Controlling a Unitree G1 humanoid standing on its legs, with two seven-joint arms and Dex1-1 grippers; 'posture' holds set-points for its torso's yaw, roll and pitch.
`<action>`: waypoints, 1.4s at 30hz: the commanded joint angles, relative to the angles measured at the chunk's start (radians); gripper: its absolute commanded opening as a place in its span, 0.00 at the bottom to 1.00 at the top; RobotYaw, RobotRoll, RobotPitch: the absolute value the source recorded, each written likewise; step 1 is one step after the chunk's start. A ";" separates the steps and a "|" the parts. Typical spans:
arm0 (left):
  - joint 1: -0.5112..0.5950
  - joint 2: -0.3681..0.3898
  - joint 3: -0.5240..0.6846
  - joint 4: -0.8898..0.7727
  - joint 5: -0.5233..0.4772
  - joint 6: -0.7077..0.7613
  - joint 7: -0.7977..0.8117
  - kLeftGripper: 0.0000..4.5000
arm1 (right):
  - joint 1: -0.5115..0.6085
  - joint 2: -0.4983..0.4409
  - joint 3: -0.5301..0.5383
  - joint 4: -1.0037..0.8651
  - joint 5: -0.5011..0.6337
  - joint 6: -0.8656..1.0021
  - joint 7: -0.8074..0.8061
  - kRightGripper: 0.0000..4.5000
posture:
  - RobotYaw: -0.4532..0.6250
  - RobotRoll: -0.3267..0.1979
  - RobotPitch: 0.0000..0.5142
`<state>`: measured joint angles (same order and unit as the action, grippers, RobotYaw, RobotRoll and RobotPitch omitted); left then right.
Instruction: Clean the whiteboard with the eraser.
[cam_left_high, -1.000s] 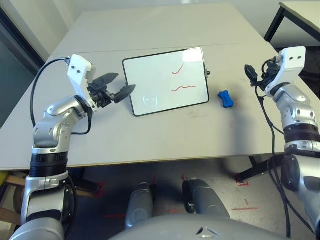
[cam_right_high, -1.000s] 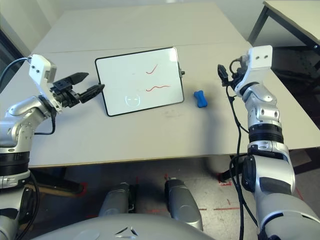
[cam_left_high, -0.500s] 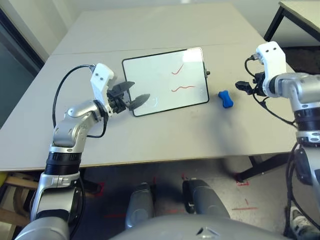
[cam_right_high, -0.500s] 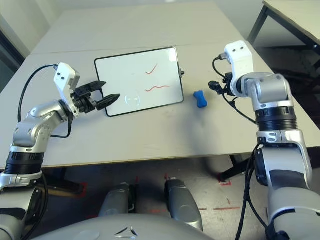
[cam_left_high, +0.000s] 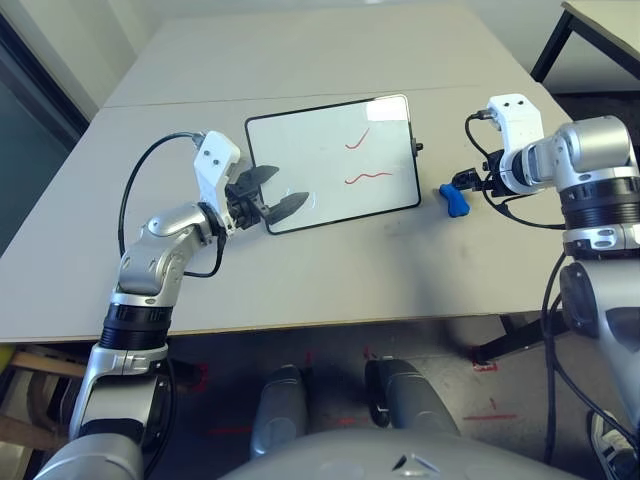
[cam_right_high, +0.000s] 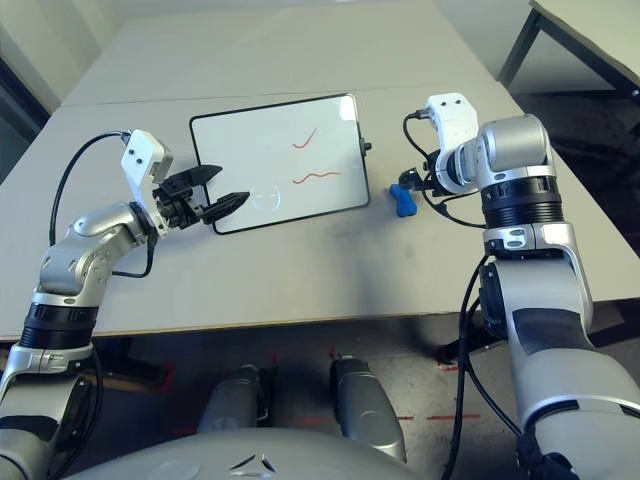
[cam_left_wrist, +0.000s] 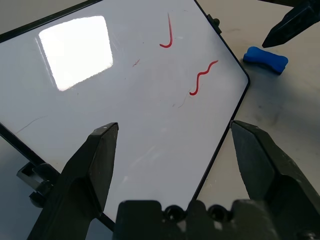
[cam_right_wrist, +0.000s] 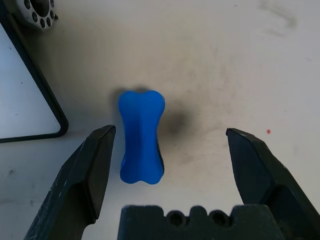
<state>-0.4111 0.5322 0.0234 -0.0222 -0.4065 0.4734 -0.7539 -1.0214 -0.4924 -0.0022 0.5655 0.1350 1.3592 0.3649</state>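
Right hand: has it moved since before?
Yes, the right hand moved left, in toward the blue eraser, which lies beside the whiteboard.

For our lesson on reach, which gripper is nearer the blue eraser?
Right: the right gripper hovers close at the blue eraser; the left gripper is across the whiteboard.

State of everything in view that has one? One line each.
White black-framed whiteboard: propped at a slant on table, two red marks unwiped
Blue bone-shaped eraser: on table beside board, not gripped
Black two-fingered left gripper: open, empty
Black two-fingered right gripper: open, empty
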 joint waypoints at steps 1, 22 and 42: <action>0.021 -0.003 0.003 -0.010 0.013 -0.005 0.009 1.00 | -0.016 0.007 0.021 0.039 -0.009 -0.017 0.000 1.00 | 0.34 0.62 0.17; 0.033 0.010 0.018 -0.031 0.012 0.004 0.023 1.00 | 0.002 0.045 0.071 0.156 -0.024 -0.120 0.007 1.00 | 0.36 0.62 0.17; 0.024 0.015 0.018 -0.036 0.014 0.010 0.023 1.00 | -0.001 0.072 0.079 0.259 -0.066 -0.241 0.015 0.77 | 0.37 0.62 0.17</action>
<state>-0.3845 0.5339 0.0373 -0.0447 -0.4045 0.4746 -0.7347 -1.0339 -0.4274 0.0657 0.8013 0.0842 1.1266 0.3767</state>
